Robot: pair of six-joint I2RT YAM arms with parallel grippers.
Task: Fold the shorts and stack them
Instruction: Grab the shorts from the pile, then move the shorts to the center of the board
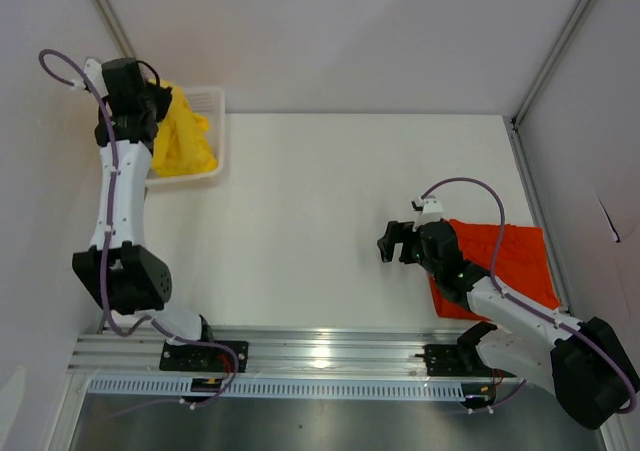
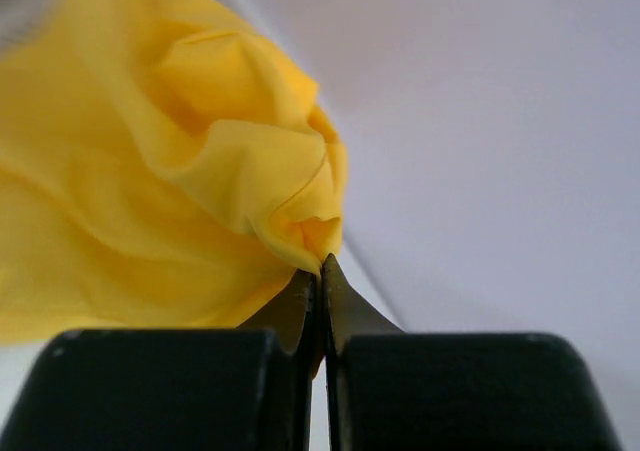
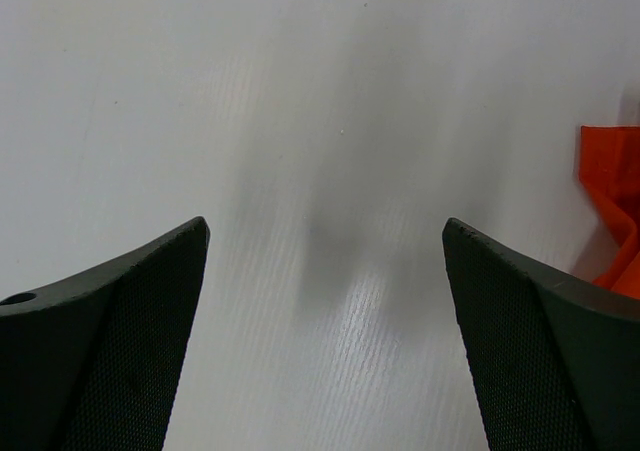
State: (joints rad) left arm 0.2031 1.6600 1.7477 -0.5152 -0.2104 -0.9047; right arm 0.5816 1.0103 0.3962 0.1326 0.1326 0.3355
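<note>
**White table [image 1: 300,231]: one pair folded, one to go**

The orange-red shorts [image 1: 520,256] lie at the table's right side, apparently folded. Beside them the right gripper [image 3: 325,271] hangs wide open and empty. At the far-left basket [image 1: 215,101], the left gripper [image 2: 320,271] pinches a fold of the yellow shorts [image 2: 150,171], not yet folded or stacked.

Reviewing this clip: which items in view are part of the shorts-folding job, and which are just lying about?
Job:
yellow shorts, pinched by the left end effector
orange-red shorts, lying on the table

Lying about:
white mesh basket, holding the yellow shorts
</note>
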